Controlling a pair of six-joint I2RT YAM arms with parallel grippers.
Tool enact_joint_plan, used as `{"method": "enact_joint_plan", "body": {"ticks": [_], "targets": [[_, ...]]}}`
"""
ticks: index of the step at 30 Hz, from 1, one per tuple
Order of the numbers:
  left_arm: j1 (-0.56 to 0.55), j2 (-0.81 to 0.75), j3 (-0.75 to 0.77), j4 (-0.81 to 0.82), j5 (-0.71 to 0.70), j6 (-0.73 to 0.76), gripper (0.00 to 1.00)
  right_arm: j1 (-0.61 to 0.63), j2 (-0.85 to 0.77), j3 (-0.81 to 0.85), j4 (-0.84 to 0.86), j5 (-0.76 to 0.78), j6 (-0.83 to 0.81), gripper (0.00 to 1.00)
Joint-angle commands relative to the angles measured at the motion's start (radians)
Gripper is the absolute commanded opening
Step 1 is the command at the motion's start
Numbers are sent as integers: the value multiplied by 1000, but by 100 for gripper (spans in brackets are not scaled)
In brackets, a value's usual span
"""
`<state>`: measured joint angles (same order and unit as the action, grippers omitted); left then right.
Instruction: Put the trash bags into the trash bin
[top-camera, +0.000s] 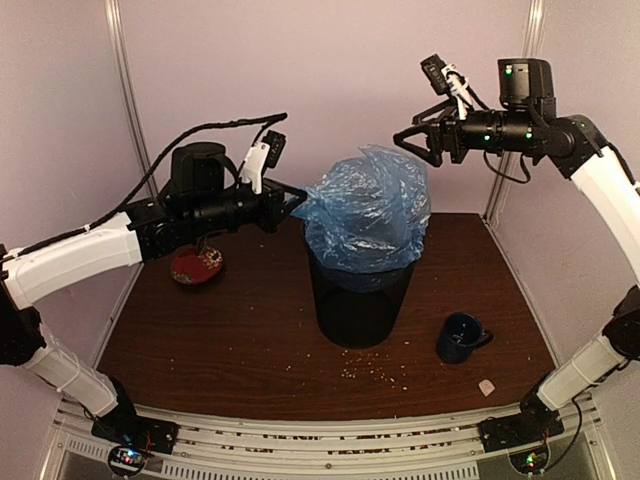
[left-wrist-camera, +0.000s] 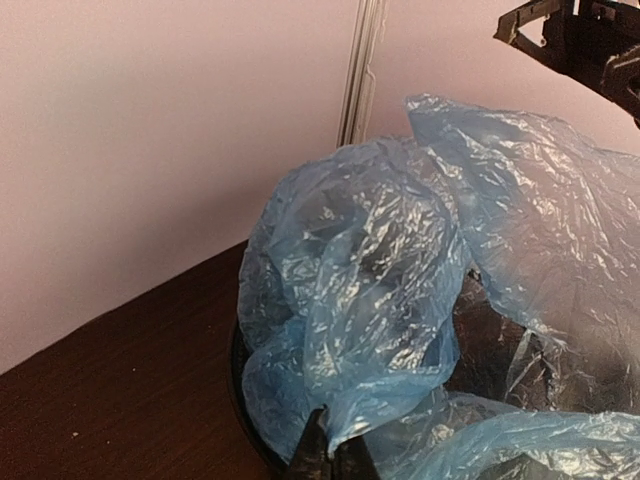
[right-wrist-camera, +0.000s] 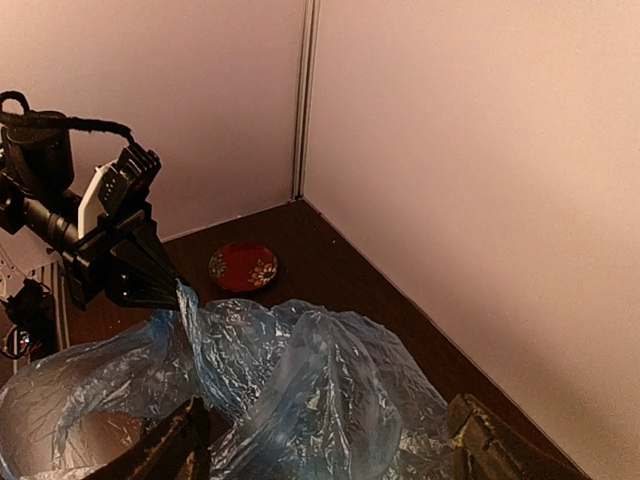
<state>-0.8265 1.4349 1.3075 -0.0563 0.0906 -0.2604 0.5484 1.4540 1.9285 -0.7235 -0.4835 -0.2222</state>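
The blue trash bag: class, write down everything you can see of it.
The trash bag is thin, translucent light-blue film, wrinkled and glossy. It billows above the black mesh trash bin, with its lower part draped over the rim. The left claw pinches a pulled-out edge on the side facing the left arm. The right claw hangs open just above it, seemingly not touching.

A round red patterned plate (top-camera: 197, 266) sits left on the dark wooden table (top-camera: 240, 340). A dark blue mug (top-camera: 460, 337) stands front right, pale crumbs (top-camera: 375, 370) scattered nearby.
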Motion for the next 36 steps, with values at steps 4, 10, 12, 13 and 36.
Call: {"method": "enact_joint_plan", "body": {"ticks": [4, 10, 12, 13, 36], "targets": [[-4, -19, -62, -5, -17, -31, 0, 51, 27, 8, -22, -37, 32, 83], [-4, 42, -43, 36, -6, -37, 0, 73, 33, -33, -19, -36, 48, 82], [-6, 61, -24, 36, 1, -35, 0, 73, 28, -43, -22, -22, 44, 82], [-4, 69, -19, 38, 0, -33, 0, 73, 22, -50, -21, -18, 41, 81], [-1, 131, 104, -11, -94, 88, 0, 65, -123, -241, 19, 71, 77, 29]]}}
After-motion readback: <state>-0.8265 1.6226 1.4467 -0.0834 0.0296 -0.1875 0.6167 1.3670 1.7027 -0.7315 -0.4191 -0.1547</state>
